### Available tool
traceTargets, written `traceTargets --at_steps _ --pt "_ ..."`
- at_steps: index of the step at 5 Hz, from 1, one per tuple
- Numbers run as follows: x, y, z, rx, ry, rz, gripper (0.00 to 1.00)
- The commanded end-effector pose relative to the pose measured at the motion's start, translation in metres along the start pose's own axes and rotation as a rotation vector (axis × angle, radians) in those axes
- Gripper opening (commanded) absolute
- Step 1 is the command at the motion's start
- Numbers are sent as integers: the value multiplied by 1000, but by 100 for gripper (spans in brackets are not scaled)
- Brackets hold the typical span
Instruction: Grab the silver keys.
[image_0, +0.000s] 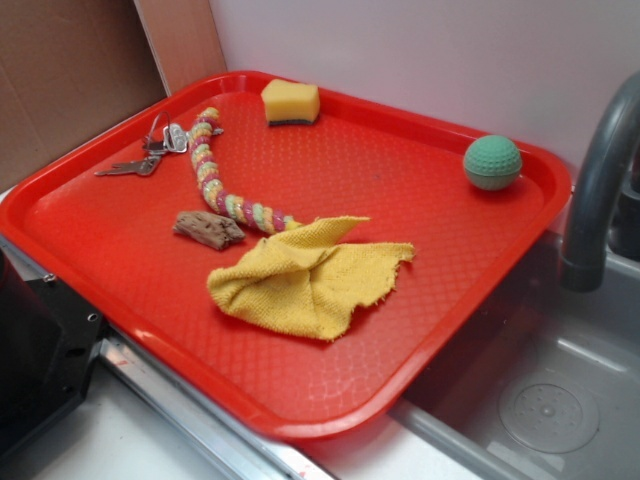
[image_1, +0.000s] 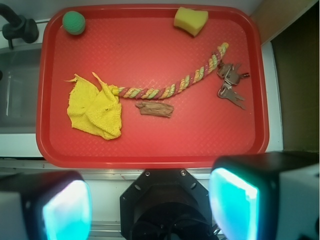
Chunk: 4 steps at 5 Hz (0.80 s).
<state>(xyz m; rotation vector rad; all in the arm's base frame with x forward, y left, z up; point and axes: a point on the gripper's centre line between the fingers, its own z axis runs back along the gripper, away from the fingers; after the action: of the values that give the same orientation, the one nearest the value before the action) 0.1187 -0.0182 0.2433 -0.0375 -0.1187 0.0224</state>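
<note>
The small bunch of thin silver metal keys (image_1: 230, 86) on a wire ring lies flat on the red plastic tray (image_0: 130, 300), near the middle of the short side by the cardboard wall, touching or just beside the end of the multicoloured braided rope (image_1: 172, 89). The keys look light, stiff and slick, and being loose on the ring they would likely swing or splay when lifted. Lying so flat, they leave little to pinch; the bunched heads at the ring, where the metal stacks highest, seem the best hold. 2 blades fan away from the rope toward the tray's edge, so the long axis runs from ring to tips.

The tool (image_1: 150, 202) hangs high above, its 2 padded fingers (image_1: 235, 205) spread wide, holding nothing. Nearby lies a brown wood chip (image_1: 155, 108); further off, a crumpled yellow cloth (image_1: 95, 110), yellow sponge (image_1: 190, 20) and green ball (image_1: 73, 22).
</note>
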Motion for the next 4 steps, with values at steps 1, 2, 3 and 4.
traceTargets --at_steps 1,2,3,4 --pt "0 0 0 0 0 0 100" --pt "11 48 -24 21 -9 176 100" --pt "33 92 -51 53 -86 348 100" --pt "44 110 -72 110 -116 422 100"
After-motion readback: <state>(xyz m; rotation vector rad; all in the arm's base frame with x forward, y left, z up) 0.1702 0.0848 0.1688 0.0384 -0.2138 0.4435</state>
